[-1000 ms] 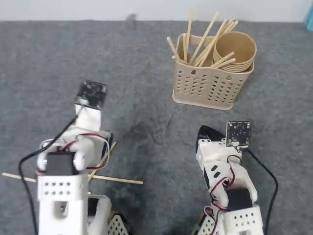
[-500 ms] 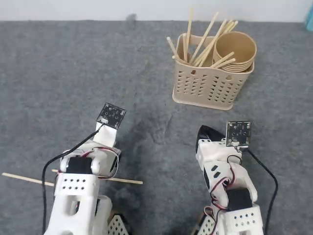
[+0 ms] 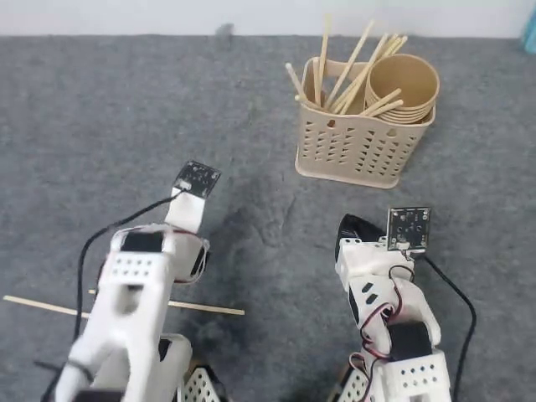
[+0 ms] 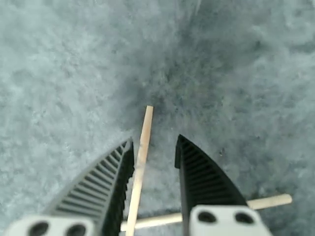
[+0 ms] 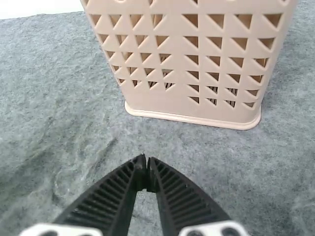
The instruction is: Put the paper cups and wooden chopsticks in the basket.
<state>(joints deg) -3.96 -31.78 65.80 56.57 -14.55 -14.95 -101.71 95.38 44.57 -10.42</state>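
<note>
Wooden chopstick (image 4: 140, 162) between jaws of spread left hand (image 4: 155, 139)

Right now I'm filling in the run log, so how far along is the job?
Mostly done: the stacked paper cups and a bunch of chopsticks stand in the basket. In hand: the left end effector, open, straddles one chopstick on the grey mat, not yet gripped. Left: that one plus at least a second chopstick crossing it. The right end effector is shut, empty, facing the basket.
</note>
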